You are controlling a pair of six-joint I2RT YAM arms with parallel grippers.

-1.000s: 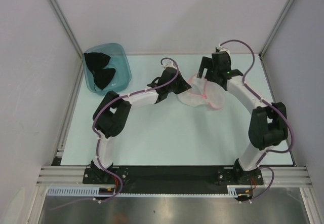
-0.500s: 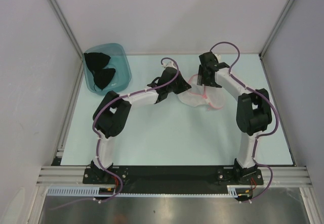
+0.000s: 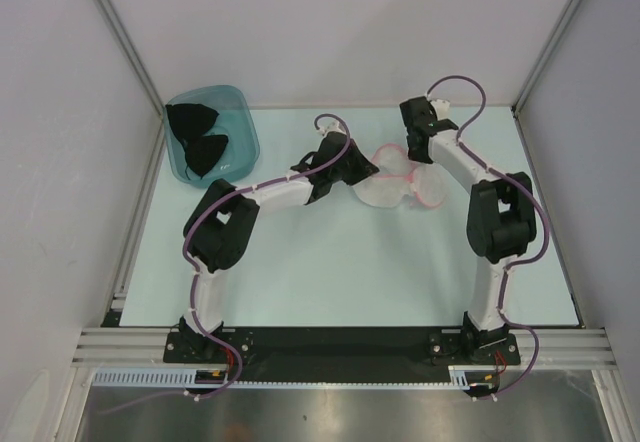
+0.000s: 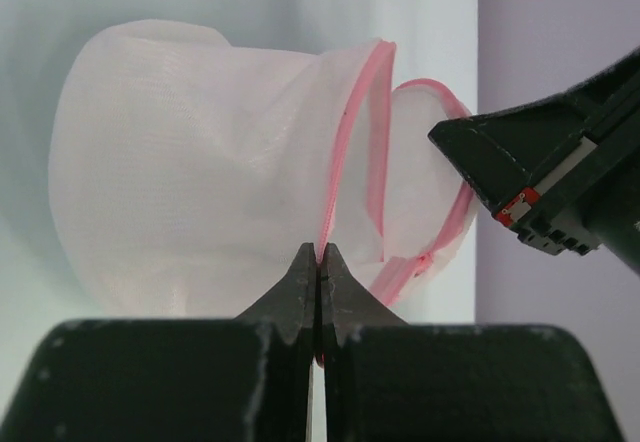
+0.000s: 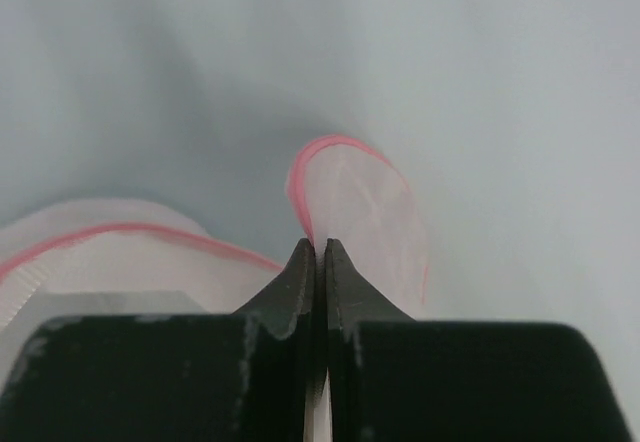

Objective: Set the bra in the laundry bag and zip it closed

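Three white walls (image 3: 340,22) enclose pale mint table (image 3: 350,262); aluminium posts (image 3: 120,37) at far corners.

Top view: bra (image 3: 198,134) lies in teal tub (image 3: 247,127) at far left, well apart from laundry bag (image 3: 395,192). Bag sits at far middle of table, between both grippers.

Left wrist view: left gripper (image 4: 318,262) pinched tight on bag's pink trim (image 4: 350,132), mesh dome bulging behind.

Right wrist view: right gripper (image 5: 318,252) closed on pink edge of rounded mesh flap; bare table beyond.

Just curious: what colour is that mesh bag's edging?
Pink; the trim shows best in the left wrist view.
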